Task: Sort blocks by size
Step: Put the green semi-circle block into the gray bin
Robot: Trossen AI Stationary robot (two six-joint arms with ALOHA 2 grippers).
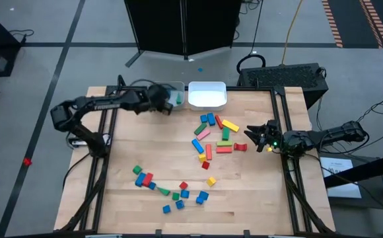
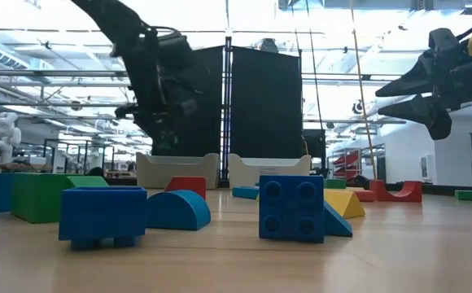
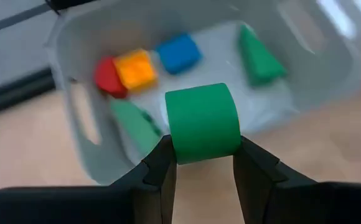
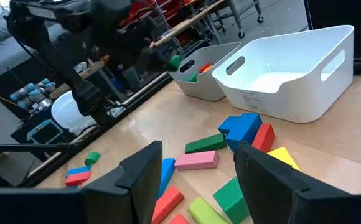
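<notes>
My left gripper (image 3: pixel 202 149) is shut on a green block with a rounded top (image 3: pixel 202 121) and hangs over the grey bin (image 3: pixel 75 68) at the table's far edge. A red, an orange, a blue and two green blocks (image 3: pixel 134 68) lie in that bin. In the high view this gripper (image 1: pixel 167 100) covers most of the bin. Loose blocks lie in a cluster right of the middle (image 1: pixel 214 135) and another near the front (image 1: pixel 172 188). My right gripper (image 1: pixel 254 135) waits open at the table's right side, beside the blocks there. My left gripper pinches the green block between its two fingers (image 3: pixel 162 165), on two opposite flat sides near the block's lower end (image 3: pixel 175 146). The fingers slant down from the table's left. The block is lifted clear above the grey bin, its rounded end pointing away from the fingers.
A white bin (image 1: pixel 207 94) stands right beside the grey one at the far edge. In the low view, blue and green blocks (image 2: pixel 291 207) stand close to the near edge. Bare wood lies between the two clusters and along the table's left side.
</notes>
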